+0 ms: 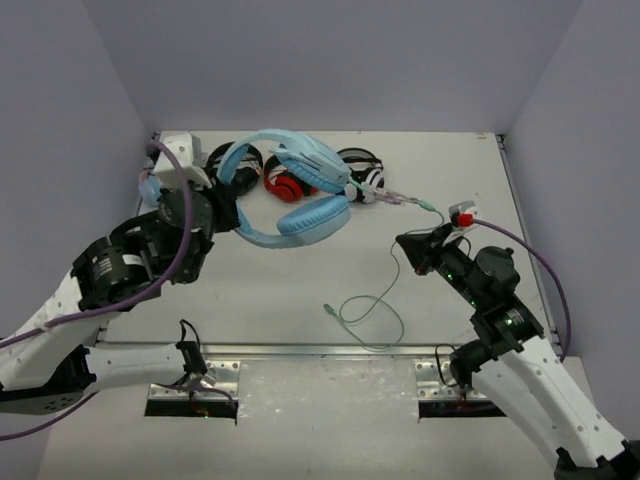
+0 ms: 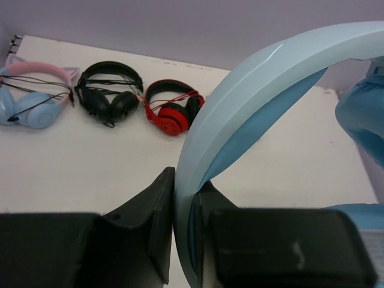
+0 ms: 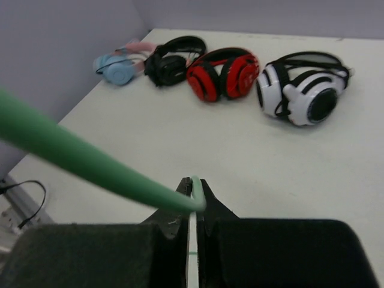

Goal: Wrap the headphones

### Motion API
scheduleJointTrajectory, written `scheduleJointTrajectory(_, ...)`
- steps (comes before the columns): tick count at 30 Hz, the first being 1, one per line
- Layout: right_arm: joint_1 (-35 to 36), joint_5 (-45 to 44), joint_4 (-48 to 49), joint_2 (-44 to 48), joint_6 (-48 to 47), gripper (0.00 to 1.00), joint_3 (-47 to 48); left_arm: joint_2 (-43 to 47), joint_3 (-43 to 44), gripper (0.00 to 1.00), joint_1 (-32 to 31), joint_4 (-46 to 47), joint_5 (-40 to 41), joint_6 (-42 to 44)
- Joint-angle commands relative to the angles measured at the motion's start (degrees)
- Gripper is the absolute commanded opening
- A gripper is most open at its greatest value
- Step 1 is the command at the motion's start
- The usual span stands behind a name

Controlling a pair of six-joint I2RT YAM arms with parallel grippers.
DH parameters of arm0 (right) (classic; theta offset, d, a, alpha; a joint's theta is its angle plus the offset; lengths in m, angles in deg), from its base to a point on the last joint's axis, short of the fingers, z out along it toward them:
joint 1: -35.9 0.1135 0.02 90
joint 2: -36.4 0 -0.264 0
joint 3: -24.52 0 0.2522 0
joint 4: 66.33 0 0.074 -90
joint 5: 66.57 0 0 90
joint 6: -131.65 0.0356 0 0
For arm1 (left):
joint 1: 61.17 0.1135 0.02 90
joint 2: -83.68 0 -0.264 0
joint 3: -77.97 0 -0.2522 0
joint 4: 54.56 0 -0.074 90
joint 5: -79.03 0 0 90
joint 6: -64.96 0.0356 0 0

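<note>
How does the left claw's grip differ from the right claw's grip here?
The left claw clamps the broad headband of the sky-blue headphones; the right claw pinches their thin mint-green cable. The left claw's jaws stand apart by the band's thickness; the right claw's jaws almost meet. Both are shut on parts of the same headphones.

surface: white table [image 1: 300,270] | back row: cat-ear pair [image 2: 30,102], black pair [image 2: 111,96], red pair [image 2: 174,111], white-and-black pair [image 3: 306,90] | front: mint cable [image 1: 372,297]
</note>
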Motion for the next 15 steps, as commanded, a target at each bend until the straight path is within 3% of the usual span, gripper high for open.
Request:
scheduleJointTrajectory(1, 0.10, -14.51, -7.75, 4.42, -6.34, 0.01, 6.94, -1.66, -5.09, 0.00, -0.32, 8.08, 2.05, 4.37)
scheduleJointTrajectory(5, 0.10, -15.85, -15.56, 2.24, -12.32, 0.01, 15.74, -3.94, -10.81, 0.00, -0.32, 11.52, -5.50, 10.70)
scheduleJointTrajectory(10, 0.01, -13.30, -22.43, -5.93, -19.27, 0.01, 26.02, -9.83, -13.27, 0.00, -0.32, 11.79, -8.51, 15.28)
scheduleJointTrajectory(15, 1.68, -13.30, -27.09, -10.42, -22.79, 0.01, 30.34, -14.05, -14.94, 0.00, -0.32, 12.40, -8.78, 17.39)
